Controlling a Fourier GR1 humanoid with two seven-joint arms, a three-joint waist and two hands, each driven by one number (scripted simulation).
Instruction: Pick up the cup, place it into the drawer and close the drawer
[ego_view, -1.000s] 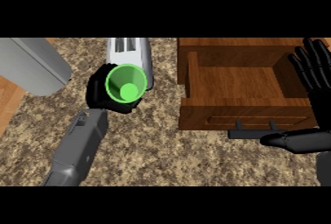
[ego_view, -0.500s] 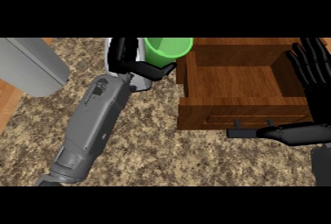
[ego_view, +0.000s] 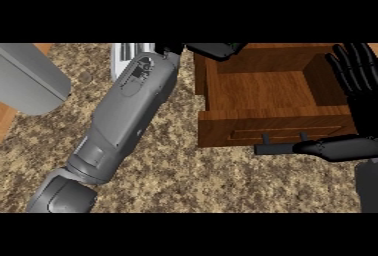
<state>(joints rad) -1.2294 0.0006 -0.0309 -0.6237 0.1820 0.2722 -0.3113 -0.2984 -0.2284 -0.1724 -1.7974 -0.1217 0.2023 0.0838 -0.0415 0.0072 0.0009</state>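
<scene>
The wooden drawer (ego_view: 221, 125) stands open at the upper right, its inside bare. My left forearm stretches up across the counter, and my left hand (ego_view: 212, 49) is at the top edge over the drawer's back left corner. It is curled round the green cup (ego_view: 238, 46), of which only a sliver shows. My right hand (ego_view: 356, 80) rests open at the right edge beside the drawer, fingers up. Its thumb (ego_view: 332, 148) lies by the dark drawer handle (ego_view: 277, 148).
A grey appliance (ego_view: 29, 75) sits at the upper left of the speckled counter (ego_view: 192, 180). A white ribbed object (ego_view: 127, 56) lies beside my left wrist near the top edge.
My left hand has carried the cup up and to the right, from the counter left of the drawer to over the drawer's back corner. The right hand has stayed still.
</scene>
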